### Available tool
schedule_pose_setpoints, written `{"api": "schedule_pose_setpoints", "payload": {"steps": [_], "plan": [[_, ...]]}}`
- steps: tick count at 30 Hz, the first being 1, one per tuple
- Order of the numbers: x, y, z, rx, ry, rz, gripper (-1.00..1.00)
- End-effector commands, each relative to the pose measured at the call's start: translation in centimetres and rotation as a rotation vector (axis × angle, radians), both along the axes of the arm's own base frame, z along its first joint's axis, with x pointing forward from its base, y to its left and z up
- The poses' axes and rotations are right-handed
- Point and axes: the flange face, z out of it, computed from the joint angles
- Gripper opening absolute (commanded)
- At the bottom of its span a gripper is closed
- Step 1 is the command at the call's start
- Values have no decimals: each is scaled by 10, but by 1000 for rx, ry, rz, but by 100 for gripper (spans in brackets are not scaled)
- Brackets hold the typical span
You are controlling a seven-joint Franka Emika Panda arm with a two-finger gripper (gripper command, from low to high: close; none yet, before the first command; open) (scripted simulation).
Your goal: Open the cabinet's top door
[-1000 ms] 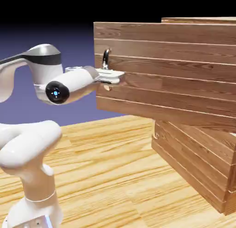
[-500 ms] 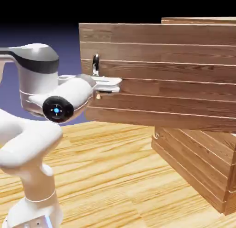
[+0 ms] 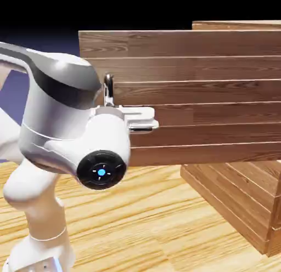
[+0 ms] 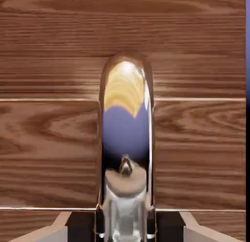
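Observation:
The cabinet of reddish-brown planks stands at the exterior view's right. Its top door is swung far out from the body, its free edge reaching to the left. The slim metal handle rises near that edge. My gripper is shut on the handle, with the white hand partly hiding it. In the hand view the shiny curved handle fills the middle between my gripper's tips, and the door's planks fill everything behind it.
The arm's large white elbow and wrist stand close in front of the door's free edge. The light wooden table stretches below the open door. The cabinet's lower panel stays flush with the body.
The top door has swung further open toward the exterior view's left. The arm has pulled back with the handle, and its wrist now looms larger in the exterior view.

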Motion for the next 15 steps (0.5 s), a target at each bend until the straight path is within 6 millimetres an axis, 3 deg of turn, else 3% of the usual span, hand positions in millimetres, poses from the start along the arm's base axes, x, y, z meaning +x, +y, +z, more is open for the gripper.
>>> {"api": "schedule_pose_setpoints", "payload": {"steps": [1, 9, 15], "plan": [[0, -9, 0, 0, 0, 19, -100], [7, -71, 0, 0, 0, 143, -100], [11, -92, 1, -3, 2, 188, -100]]}}
